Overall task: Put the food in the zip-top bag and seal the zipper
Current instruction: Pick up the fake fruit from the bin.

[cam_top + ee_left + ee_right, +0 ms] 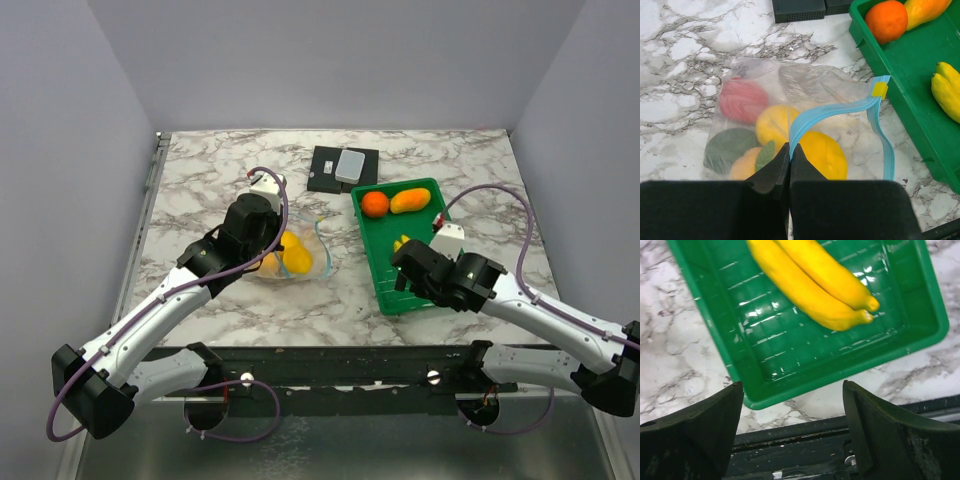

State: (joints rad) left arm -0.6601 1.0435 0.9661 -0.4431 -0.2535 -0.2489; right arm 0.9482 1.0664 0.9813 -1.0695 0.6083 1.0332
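Nearest you, your right end effector (792, 440) hangs with its fingers wide apart over the near end of the tray (805, 390), holding nothing. The bananas (815, 285) lie just beyond it, aslant on the tray floor. They look light, hard and smooth, so expect them to skid on that glossy plastic. Take them across the middle, where the two fruits lie side by side, not at the tapered tips.

To the left, your left end effector (789, 146) is pinched together on the middle of one zipper (835, 111) strip. The bag (805, 82) lies on the desk (200, 170) beside the tray. It is thin, limp film that will likely sag and fold wherever you lift it. Only the blue strip offers a firm hold, so your present grip is well placed. The two strips part from the yellow slider (879, 90), leaving the mouth open toward the tray.

Inside the bag you have a red fruit (742, 100), two yellow fruits (775, 125), a green one (730, 147) and an orange-yellow one low down, all crowded together.

Farther off, at the tray's far end, the orange (375, 204) sits against a long yellow-orange fruit (410, 200). The orange will probably roll, so close on it across its widest part. Beyond the tray, a black box (328, 170) rests on the desk.
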